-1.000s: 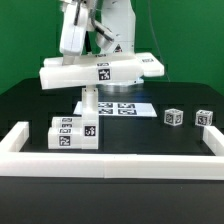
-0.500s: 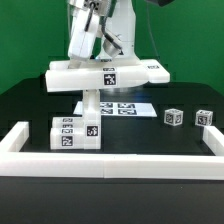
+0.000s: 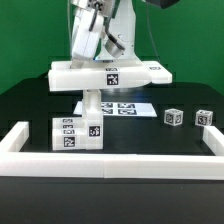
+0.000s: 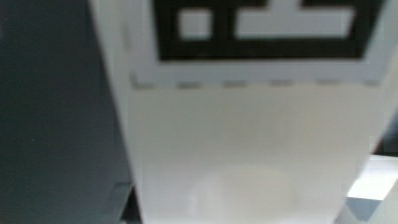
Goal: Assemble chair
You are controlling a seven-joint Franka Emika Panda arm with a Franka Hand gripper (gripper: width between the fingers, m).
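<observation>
Since the earlier frame, the seat panel (image 3: 108,73) has shifted slightly toward the exterior view's right and lies closer to level. It is raised above the black table (image 3: 30,100), with one leg (image 3: 91,100) standing upright beneath it. The leg's lower end touches the table.

The gripper (image 3: 104,58) meets the panel's rear edge from above, jaws partly closed and clamped on the panel. The wrist view is filled by a blurred white surface bearing a black-and-white tag (image 4: 249,30).

The marker board (image 3: 128,108) lies flat just beside the leg, on the exterior view's right. Two small tagged cubes (image 3: 173,117) rest further right, apart from each other. A cluster of tagged blocks (image 3: 78,132) sits near the front border rail (image 3: 110,164).
</observation>
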